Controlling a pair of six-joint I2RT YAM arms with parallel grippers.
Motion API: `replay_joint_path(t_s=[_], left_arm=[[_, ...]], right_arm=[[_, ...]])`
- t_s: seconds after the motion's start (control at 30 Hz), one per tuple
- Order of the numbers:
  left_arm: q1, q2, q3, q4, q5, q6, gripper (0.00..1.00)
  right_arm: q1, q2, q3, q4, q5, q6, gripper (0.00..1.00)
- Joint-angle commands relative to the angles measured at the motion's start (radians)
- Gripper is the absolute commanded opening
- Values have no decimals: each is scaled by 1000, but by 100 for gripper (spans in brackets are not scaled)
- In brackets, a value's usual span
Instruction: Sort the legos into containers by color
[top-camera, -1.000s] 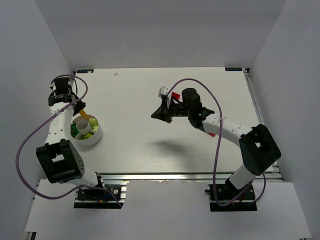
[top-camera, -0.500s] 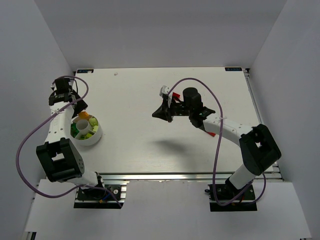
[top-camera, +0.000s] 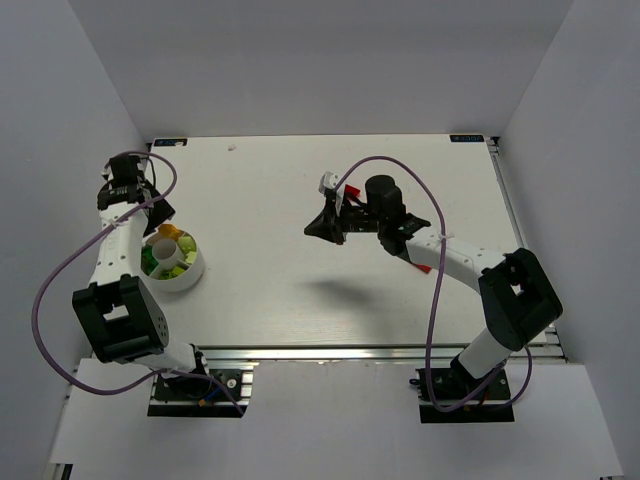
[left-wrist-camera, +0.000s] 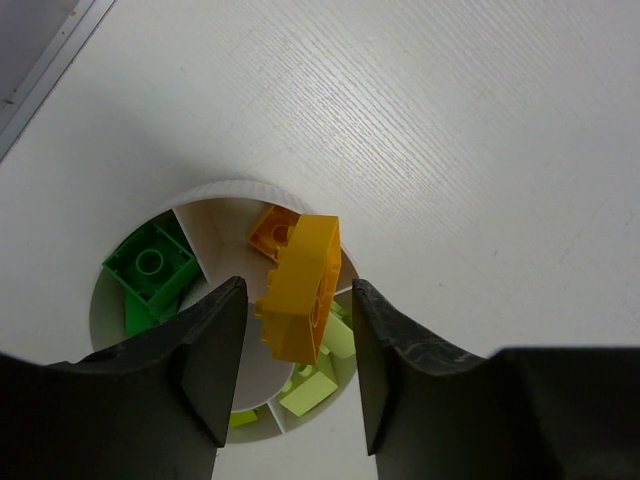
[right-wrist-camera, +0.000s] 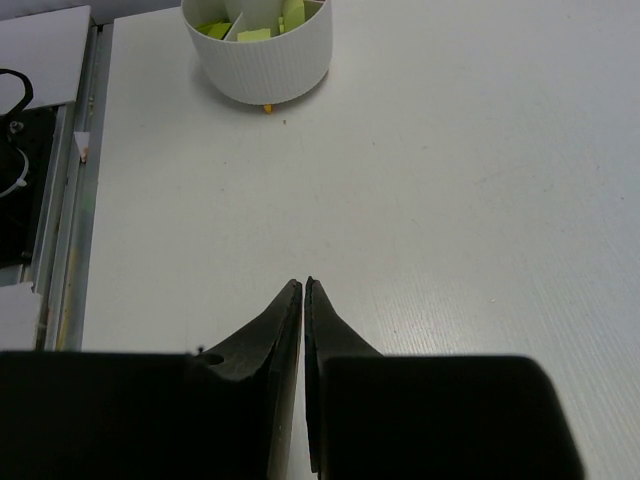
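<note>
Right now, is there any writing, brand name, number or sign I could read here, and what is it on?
No text can be read in any view.
left corner tag and right corner tag on the table: too small to read.
white dish and orange lego: no lettering visible.

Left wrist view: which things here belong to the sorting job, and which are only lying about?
Job: round white ribbed plastic dish; yellow studded brick; small orange brick; dark green bricks; lime green bricks.
Only lying about: white table; grey strip along the table edge.
</note>
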Motion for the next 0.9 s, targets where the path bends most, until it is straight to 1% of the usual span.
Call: replay_joint_path(t_s=[0.0,0.13,0.23,0.3,0.33,0.4,0.5,0.57,0.67,0.7,0.8,0.87], left_arm=[[6,-12,39,-4,-12,1,56],[7,-20,36,-15,-12,9,42],[6,-26,25,-29,-6,9,42],[7,-36,19,-40,-3,14,45],[7,-46,10,-47,-9,17,50],[7,-53,1,-49,-16,20,54],[7,-59,-15,-55,-27,21,55],[6,-61,-21,-56,-30,21,54],[7,-61,-23,-55,-29,24,48],[7,-62,-23,-55,-26,26,44],[7,-62,-21,-52,-21,29,41],[7,-61,-23,-50,-15,32,41]], right_arm=[[-10,-45,2,7,7,-15,10],[-11,-45,2,6,6,-17,10],[-11,-45,4,7,9,-17,10],[-13,-45,2,9,7,-15,10],[-14,-43,2,10,7,-15,10],[-14,-43,1,13,7,-14,10],[-16,-43,1,15,7,-11,10],[-17,-42,2,16,7,-11,10],[-19,-42,2,16,9,-9,10],[-19,-43,1,16,7,-9,10],[-20,-45,-4,16,9,-7,10],[-24,-45,-4,18,9,-4,10]])
